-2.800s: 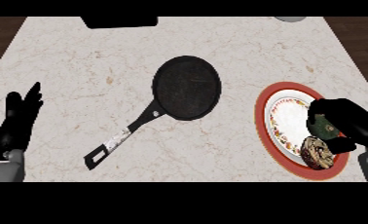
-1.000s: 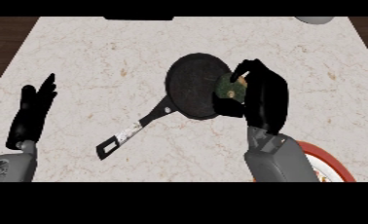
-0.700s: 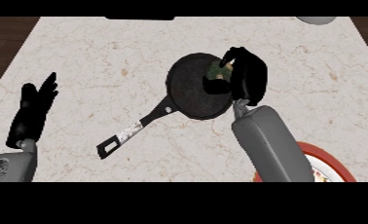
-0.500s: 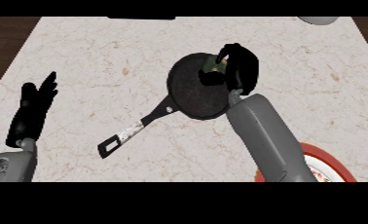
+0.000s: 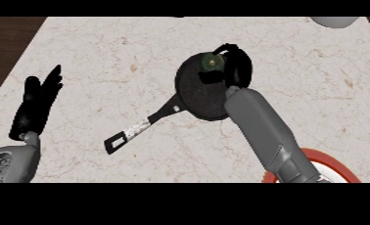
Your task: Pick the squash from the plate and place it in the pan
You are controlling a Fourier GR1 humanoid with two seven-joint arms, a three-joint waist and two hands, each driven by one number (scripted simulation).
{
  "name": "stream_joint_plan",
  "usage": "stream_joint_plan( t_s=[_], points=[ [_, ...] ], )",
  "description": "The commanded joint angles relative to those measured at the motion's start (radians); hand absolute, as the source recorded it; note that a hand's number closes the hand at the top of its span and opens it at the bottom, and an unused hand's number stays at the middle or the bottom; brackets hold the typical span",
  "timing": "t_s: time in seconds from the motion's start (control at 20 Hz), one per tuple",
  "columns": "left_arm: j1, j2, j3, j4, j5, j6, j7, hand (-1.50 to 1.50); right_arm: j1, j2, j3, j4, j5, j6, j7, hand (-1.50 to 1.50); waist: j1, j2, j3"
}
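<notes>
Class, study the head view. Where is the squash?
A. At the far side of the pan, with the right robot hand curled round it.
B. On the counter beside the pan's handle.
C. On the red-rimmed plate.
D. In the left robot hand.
A: the squash shows over the far side of the pan, inside the curl of the right robot hand, well away from the plate.

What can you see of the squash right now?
The squash is small, round and dark green, with a pale tan spot facing up. It sits over the far part of the black pan, beside the right hand, whose fingers curl round its right side. Whether it rests on the pan's floor cannot be told.
</notes>
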Motion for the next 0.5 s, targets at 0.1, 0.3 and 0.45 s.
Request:
stream_joint_plan(
  t_s=[0.1,0.3,0.45],
  points=[
    [-0.047,-0.016,-0.023,0.033,-0.028,0.008,0.005,0.0,-0.064,0.0,0.002,0.146,-0.197,-0.049,-0.18,-1.5,0.022,0.011,0.001],
    [-0.019,-0.041,-0.031,0.013,-0.025,0.011,-0.013,0.0,-0.092,0.0,-0.009,0.179,-0.283,-0.105,-0.272,-1.5,0.029,0.007,0.001],
    [-0.018,-0.004,0.009,0.036,-0.007,-0.004,-0.017,0.0,-0.06,0.0,-0.064,0.149,-0.343,-0.159,-0.415,-1.5,0.015,0.008,0.001]
  ],
)
